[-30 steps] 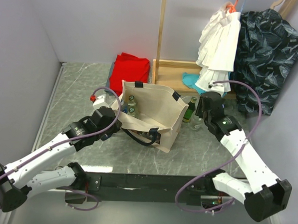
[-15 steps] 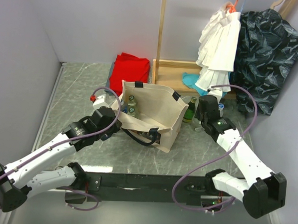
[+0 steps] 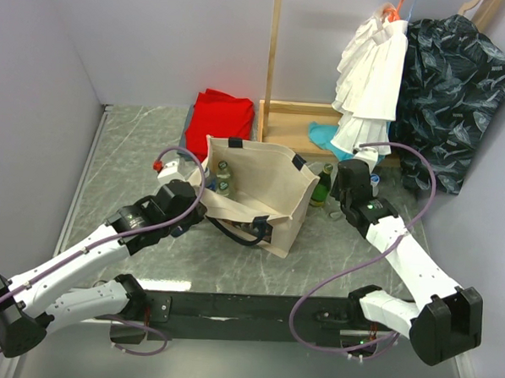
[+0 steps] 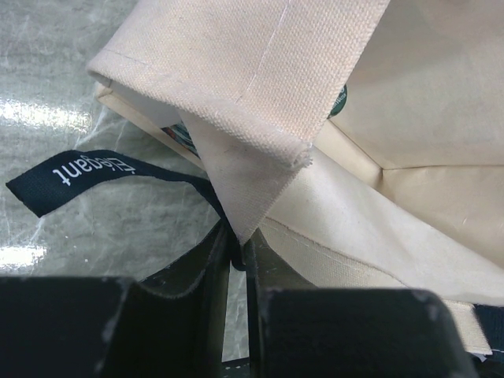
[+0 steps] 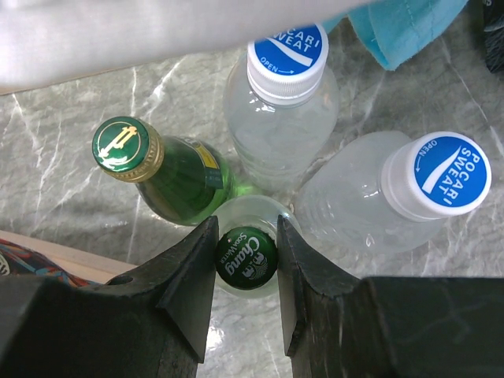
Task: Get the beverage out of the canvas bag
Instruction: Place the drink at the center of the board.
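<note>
The beige canvas bag (image 3: 265,185) stands open in the middle of the table, with bottles (image 3: 223,177) showing inside at its far left. My left gripper (image 3: 202,205) is shut on a folded corner of the bag's rim (image 4: 260,63); the navy strap (image 4: 87,169) hangs beside it. My right gripper (image 5: 246,256) is to the right of the bag, its fingers closed on the green cap of a clear soda water bottle (image 5: 246,264) that stands on the table among other bottles.
A green glass bottle (image 5: 130,147) and two blue-capped clear bottles (image 5: 287,51) (image 5: 447,172) crowd round the held bottle. A red folded cloth (image 3: 222,115), a wooden rack base (image 3: 299,115), a teal cloth (image 5: 402,24) and hanging clothes (image 3: 373,68) lie behind.
My right arm has shifted slightly left and drawn in toward the bottles beside the bag. The left arm and the bag have not moved.
</note>
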`<control>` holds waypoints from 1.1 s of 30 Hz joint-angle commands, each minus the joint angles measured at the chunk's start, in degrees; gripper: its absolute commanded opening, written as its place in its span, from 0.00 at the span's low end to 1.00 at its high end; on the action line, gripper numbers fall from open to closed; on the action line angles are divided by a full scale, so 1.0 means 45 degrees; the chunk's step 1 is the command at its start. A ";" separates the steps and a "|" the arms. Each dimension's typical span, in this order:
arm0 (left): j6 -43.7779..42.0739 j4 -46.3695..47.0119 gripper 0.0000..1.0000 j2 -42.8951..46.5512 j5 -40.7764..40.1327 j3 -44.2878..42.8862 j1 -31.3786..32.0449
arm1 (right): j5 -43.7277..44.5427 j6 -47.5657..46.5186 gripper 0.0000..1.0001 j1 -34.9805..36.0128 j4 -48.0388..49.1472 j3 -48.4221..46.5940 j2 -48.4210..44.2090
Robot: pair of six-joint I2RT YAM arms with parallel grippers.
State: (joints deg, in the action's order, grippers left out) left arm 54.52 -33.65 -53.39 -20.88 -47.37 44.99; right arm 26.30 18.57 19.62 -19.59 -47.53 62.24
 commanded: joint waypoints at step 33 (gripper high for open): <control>-0.0085 -0.0198 0.16 -0.0090 0.0208 -0.0253 0.0119 | 0.1030 0.0444 0.02 -0.0121 0.2284 0.0464 -0.0236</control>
State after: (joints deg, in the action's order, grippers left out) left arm 54.52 -33.61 -53.95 -20.88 -47.37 44.99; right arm 28.93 19.33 19.33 -15.09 -44.07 62.28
